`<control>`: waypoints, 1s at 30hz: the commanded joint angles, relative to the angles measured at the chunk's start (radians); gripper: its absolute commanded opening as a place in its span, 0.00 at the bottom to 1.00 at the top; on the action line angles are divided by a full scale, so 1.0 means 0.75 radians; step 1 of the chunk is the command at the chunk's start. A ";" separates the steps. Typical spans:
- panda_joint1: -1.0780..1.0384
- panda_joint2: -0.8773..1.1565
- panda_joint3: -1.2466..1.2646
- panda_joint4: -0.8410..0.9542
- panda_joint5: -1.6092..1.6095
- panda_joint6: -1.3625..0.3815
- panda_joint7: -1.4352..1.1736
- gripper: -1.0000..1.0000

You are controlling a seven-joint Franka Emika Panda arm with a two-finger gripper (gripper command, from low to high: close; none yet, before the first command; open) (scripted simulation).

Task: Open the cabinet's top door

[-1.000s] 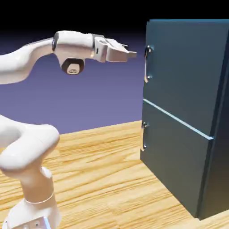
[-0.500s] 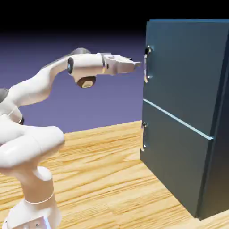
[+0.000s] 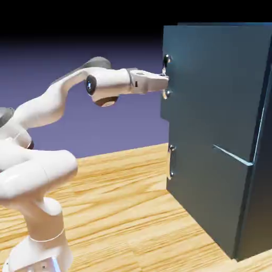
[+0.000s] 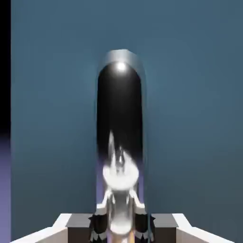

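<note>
The dark teal cabinet (image 3: 255, 202) stands at the exterior view's right. Its top door (image 3: 212, 85) is swung out a little, so its handle edge sits left of the lower door (image 3: 204, 196). My gripper (image 3: 164, 81) reaches in level from the left and is shut on the top door's silver vertical handle (image 3: 167, 59). In the hand view the handle (image 4: 119, 118) runs up the middle against the teal top door (image 4: 190, 95). The gripper (image 4: 119, 224) pinches the handle's lower part, with the dark fingertips (image 4: 97, 225) pressed against its sides.
The lower door carries its own small silver handle (image 3: 171, 162) and lies flush with the cabinet. The cabinet stands on a wooden table (image 3: 122, 212), and my arm's base rises at the lower left (image 3: 37, 234).
The gripper moved right onto the top door's handle and shut on it. The top door's handle edge has since shifted left, out from the cabinet front.
</note>
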State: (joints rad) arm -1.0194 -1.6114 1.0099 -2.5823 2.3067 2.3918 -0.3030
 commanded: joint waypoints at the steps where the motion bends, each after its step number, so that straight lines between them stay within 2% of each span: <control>1: 0.038 -0.005 -0.032 -0.049 -0.007 -0.043 -0.028 0.00; 7: 0.237 -0.034 -0.294 -0.321 -0.130 -0.328 -0.184 0.00; 14: 0.324 -0.044 -0.632 -0.489 -0.375 -0.591 -0.301 0.00; 22: 0.319 0.016 -1.019 -0.555 -0.692 -0.842 -0.416 0.00; 30: 0.299 0.191 -1.406 -0.517 -1.041 -1.086 -0.552 0.00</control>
State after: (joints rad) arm -0.7951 -1.4679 -0.0443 -2.9704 1.5262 1.5765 -0.7172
